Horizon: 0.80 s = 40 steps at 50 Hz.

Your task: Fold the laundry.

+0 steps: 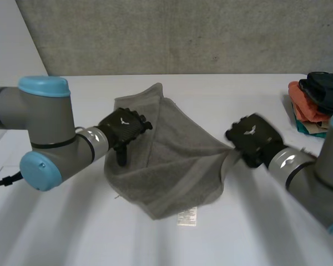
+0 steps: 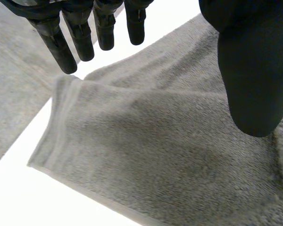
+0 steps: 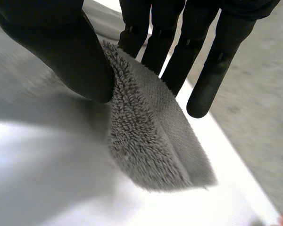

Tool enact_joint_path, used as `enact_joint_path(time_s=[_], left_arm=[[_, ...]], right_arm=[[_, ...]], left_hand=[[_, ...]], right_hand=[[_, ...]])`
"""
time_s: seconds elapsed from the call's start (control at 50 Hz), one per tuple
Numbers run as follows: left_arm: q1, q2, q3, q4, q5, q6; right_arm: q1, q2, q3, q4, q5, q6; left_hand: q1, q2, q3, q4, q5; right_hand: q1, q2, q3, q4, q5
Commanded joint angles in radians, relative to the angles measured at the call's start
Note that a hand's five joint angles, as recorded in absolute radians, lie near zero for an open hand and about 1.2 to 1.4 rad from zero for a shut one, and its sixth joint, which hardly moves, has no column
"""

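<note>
grey towel [image 1: 172, 166] mid-desk [image 1: 61, 233], half bunched. right hand [image 1: 254, 141] pinches its right corner, thumb against fingers [image 3: 172, 52]; rest of towel lies left of it. left hand [image 1: 122, 126] over left part, fingers [image 2: 80, 37] straight, gripping nothing. likely next: spread it out to the right.

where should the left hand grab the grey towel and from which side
Probably the hemmed edge by the left hand's fingertips, coming in from the bare table side. That edge of the grey towel lies flat and free, with the straight fingers above it, while the right hand pinches the towel's other side.
</note>
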Motion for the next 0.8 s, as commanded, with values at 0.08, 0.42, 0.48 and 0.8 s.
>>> enact_joint_path(time_s=[0.08, 0.42, 0.48, 0.8], left_arm=[[-0.002, 0.083, -0.038, 0.011, 0.006, -0.071], [0.026, 0.149, -0.144, 0.055, 0.02, -0.091], [0.037, 0.158, -0.158, 0.068, 0.025, -0.102], [0.055, 0.172, -0.205, 0.101, 0.042, -0.148]], right_arm=[[-0.19, 0.262, -0.322, -0.071, -0.005, -0.105], [-0.05, 0.048, -0.183, 0.056, 0.089, 0.221], [-0.03, -0.016, -0.132, 0.106, 0.08, 0.323], [0.048, 0.18, -0.072, 0.12, 0.096, 0.421]], left_hand=[[-0.02, -0.032, -0.033, -0.028, -0.05], [-0.02, -0.032, -0.033, -0.028, -0.05], [-0.02, -0.032, -0.033, -0.028, -0.05], [-0.02, -0.032, -0.033, -0.028, -0.05]], right_hand=[[0.238, 0.19, 0.189, 0.178, 0.21], [-0.963, -1.011, -1.012, -1.023, -0.991], [-0.96, -1.008, -1.01, -1.021, -0.988], [-0.637, -0.685, -0.687, -0.698, -0.665]])
